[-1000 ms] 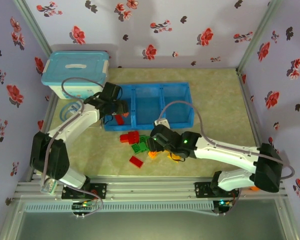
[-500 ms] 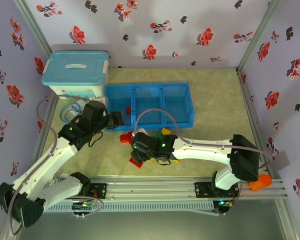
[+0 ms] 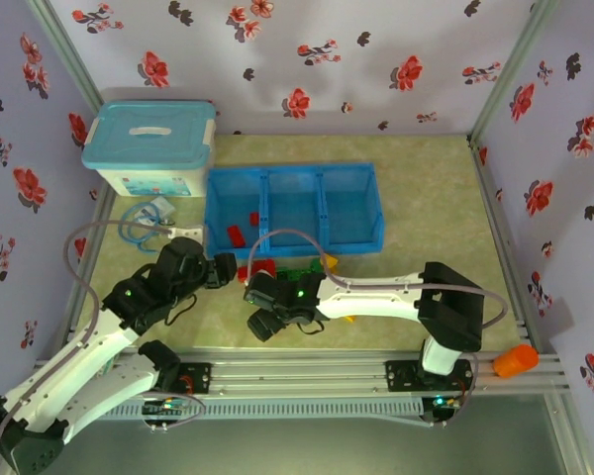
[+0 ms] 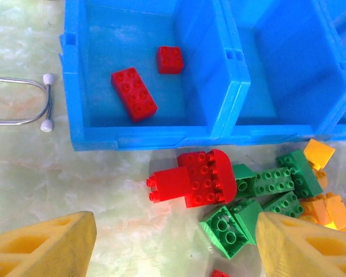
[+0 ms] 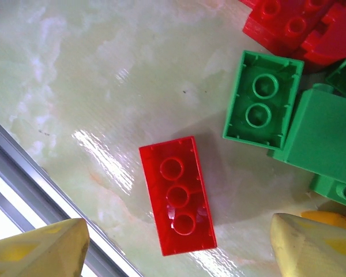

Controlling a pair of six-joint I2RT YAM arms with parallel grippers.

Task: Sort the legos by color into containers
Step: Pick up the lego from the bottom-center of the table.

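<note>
Sliding left off the pile (image 4: 265, 184), the right gripper (image 5: 176, 245) is hovering wide-fingered over an upturned red brick (image 5: 177, 195) near the front rail (image 5: 23, 190): light, stiff, slick, best pinched across its long sides. The left gripper (image 4: 173, 245), wide and empty, is backing from the bins (image 4: 155, 138).

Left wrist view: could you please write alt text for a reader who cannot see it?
Two red plastic building bricks lie in the end compartment of a bright blue plastic bin tray. Just outside it, red, green and yellow-orange bricks cluster on the pale marbled table, with the left gripper's open, empty yellow fingers at the bottom corners.
</note>
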